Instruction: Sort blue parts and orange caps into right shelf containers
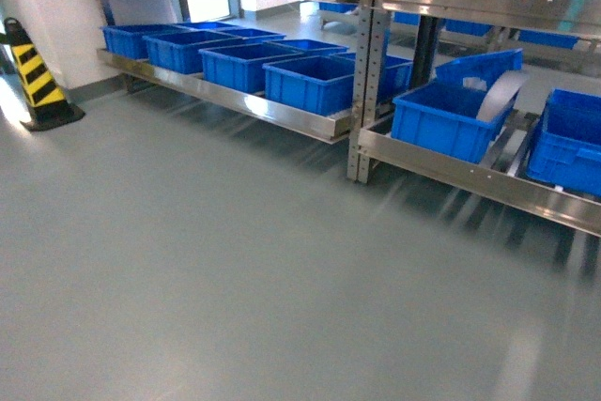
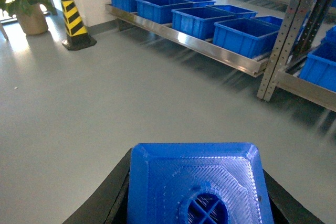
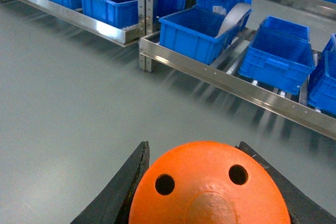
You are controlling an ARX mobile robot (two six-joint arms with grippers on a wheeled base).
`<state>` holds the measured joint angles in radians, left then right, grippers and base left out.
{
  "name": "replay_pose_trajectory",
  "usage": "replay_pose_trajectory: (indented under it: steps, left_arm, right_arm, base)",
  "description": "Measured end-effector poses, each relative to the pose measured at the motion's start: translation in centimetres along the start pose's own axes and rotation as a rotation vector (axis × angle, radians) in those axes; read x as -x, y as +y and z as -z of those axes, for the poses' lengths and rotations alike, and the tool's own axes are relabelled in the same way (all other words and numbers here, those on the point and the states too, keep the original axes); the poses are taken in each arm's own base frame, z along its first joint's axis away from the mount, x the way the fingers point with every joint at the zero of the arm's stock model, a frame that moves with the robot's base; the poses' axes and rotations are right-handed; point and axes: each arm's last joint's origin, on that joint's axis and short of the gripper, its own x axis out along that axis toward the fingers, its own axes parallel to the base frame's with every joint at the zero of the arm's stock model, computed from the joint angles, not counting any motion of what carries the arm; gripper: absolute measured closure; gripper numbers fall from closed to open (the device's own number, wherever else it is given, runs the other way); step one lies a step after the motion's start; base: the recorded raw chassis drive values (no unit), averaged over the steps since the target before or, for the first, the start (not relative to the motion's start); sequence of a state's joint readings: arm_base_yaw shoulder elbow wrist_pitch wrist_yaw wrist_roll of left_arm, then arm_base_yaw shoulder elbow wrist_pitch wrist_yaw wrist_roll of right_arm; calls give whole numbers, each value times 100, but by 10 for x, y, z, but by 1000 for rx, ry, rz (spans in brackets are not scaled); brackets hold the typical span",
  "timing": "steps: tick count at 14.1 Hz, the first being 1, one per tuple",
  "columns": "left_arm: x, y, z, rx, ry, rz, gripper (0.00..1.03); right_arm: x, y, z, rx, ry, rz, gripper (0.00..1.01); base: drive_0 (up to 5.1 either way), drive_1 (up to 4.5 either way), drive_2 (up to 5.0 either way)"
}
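The steel shelf [image 1: 451, 171] runs along the floor, blue crates [image 1: 446, 119] on its low tier, a striped cone [image 1: 33, 77] far left of it. Short of it, the left gripper [image 2: 197, 192] clasps a blue part [image 2: 197, 182]; the right gripper [image 3: 207, 192] clasps an orange cap [image 3: 207, 190].

Three views faced toward the low shelving

The shelf post [image 1: 368, 72] is viewed from the head, slanting down across the floor; it is shared by both wrist views, each looking forward, close over a held part.
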<state>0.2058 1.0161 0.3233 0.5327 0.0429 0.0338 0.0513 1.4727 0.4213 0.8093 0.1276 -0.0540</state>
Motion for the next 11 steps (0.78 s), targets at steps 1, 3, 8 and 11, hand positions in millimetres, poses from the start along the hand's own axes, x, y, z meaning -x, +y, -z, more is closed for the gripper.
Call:
replay_pose_trajectory:
  steps: [1,3,8,11]
  left_arm:
    - [0,0,0,0,0,0,58]
    - [0,0,0,0,0,-1,58]
    - [0,0,0,0,0,-1,58]
    - [0,0,0,0,0,-1,58]
  right_arm:
    - [0,0,0,0,0,0,58]
    - [0,0,0,0,0,0,58]
    - [0,0,0,0,0,1,58]
    - [0,0,0,0,0,3,58]
  base:
    - [-167,-167,-167]
    - [-169,-169,-169]
    - [-156,-156,-156]
    - [-160,-160,-160]
